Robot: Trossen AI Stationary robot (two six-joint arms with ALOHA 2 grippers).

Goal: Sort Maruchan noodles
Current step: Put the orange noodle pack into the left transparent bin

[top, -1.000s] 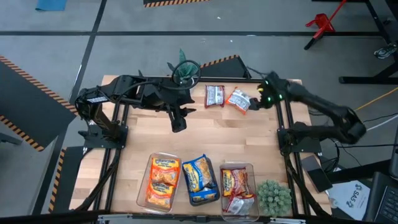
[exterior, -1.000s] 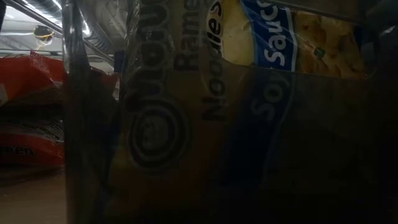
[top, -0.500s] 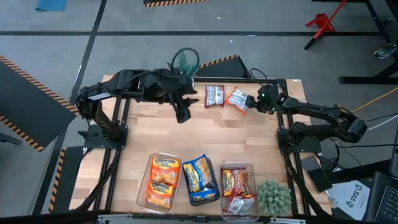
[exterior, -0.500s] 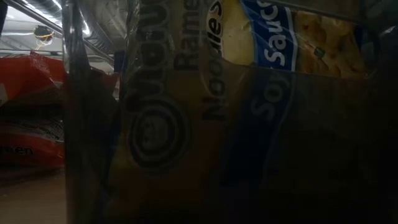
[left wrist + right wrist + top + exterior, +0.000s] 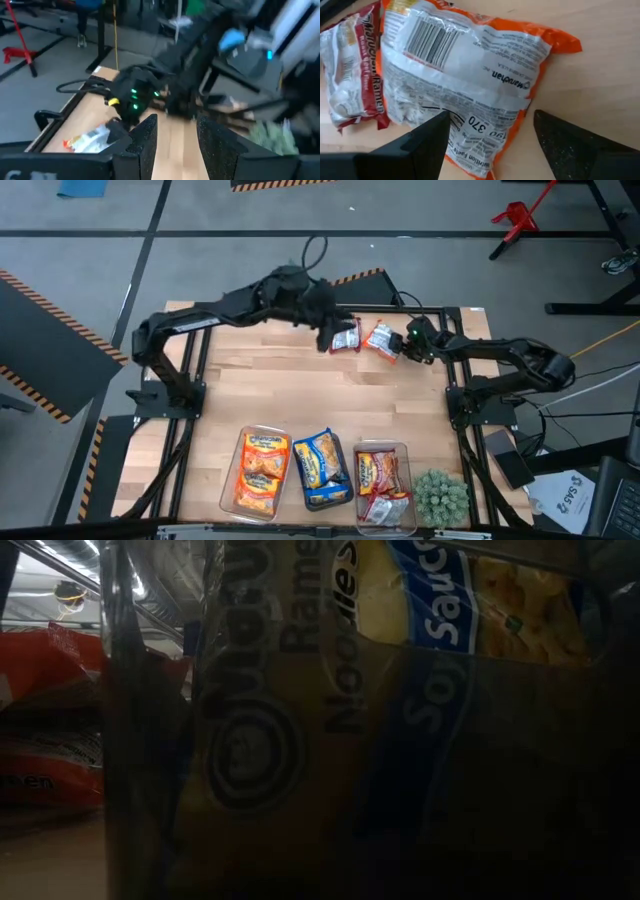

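both hands reach two loose packets (image 5: 364,337) at the table's (image 5: 290,395) far edge

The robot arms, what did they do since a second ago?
The left gripper swung from the table's middle across to the red-and-silver packet at the far edge. The right gripper drew in on the orange packet, fingers open around it, nothing gripped. Both packets lie where they were. The three bins near the front are unchanged.
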